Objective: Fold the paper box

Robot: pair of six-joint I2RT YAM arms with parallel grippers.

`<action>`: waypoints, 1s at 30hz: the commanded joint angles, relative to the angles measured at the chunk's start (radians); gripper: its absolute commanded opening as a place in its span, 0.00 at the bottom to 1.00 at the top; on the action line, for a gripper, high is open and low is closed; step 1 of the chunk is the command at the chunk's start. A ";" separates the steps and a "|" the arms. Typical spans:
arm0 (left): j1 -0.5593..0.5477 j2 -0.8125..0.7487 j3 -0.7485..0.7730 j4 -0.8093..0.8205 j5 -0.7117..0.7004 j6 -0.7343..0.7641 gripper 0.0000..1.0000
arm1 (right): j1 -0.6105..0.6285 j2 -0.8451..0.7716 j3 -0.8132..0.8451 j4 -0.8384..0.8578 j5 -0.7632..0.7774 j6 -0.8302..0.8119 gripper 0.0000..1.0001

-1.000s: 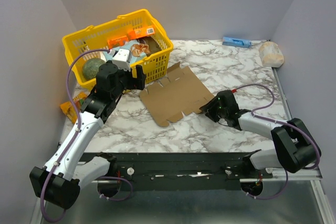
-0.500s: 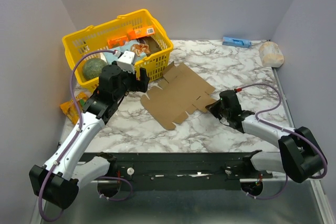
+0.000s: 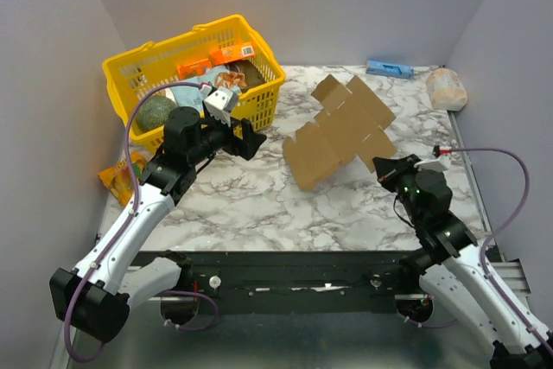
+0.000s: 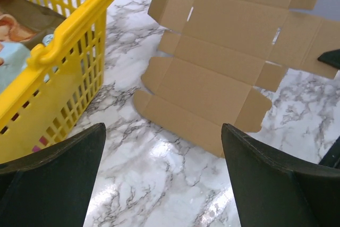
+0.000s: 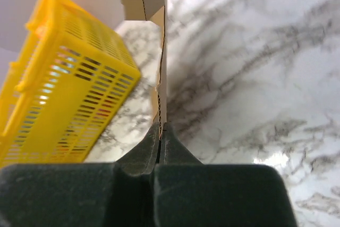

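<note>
The paper box (image 3: pixel 341 131) is a flat brown die-cut sheet with notched flaps, lifted off the table and standing steeply tilted. My right gripper (image 3: pixel 386 167) is shut on its near right edge. In the right wrist view the sheet (image 5: pixel 161 73) shows edge-on, pinched between the fingertips (image 5: pixel 160 129). My left gripper (image 3: pixel 251 140) is open, left of the sheet and next to the basket, touching nothing. In the left wrist view the sheet (image 4: pixel 228 62) faces the camera beyond the two wide-apart fingers (image 4: pixel 265 179).
A yellow basket (image 3: pixel 259 105) with packets and a green ball stands at the back left, close to my left gripper. An orange packet (image 3: pixel 117 179) lies left of it. At the back right lie a small blue box (image 3: pixel 388 68) and a pale bag (image 3: pixel 447 88).
My right gripper has shut on the sheet's edge and lifted it from lying flat to standing tilted, shifting it right. My left gripper has moved right, towards the sheet.
</note>
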 commanded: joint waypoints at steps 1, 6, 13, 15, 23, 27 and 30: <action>-0.001 0.029 0.027 0.031 0.126 -0.019 0.99 | 0.000 -0.181 0.033 -0.053 -0.063 -0.257 0.00; 0.002 0.080 0.140 0.019 0.178 -0.052 0.99 | 0.000 -0.252 0.145 -0.139 -0.186 -0.377 0.01; 0.003 0.149 0.271 0.044 0.215 -0.077 0.99 | 0.000 -0.243 0.248 -0.148 -0.426 -0.432 0.01; 0.005 0.177 0.308 0.021 0.192 -0.068 0.99 | 0.000 -0.230 0.265 -0.141 -0.514 -0.451 0.01; 0.017 0.141 0.297 -0.078 0.014 0.018 0.99 | 0.000 -0.195 0.285 -0.110 -0.649 -0.451 0.01; 0.017 0.097 0.256 -0.079 -0.023 0.049 0.99 | 0.000 -0.181 0.290 -0.104 -0.666 -0.448 0.01; 0.017 0.072 0.223 -0.079 -0.013 0.055 0.97 | 0.001 -0.175 0.291 -0.101 -0.668 -0.448 0.01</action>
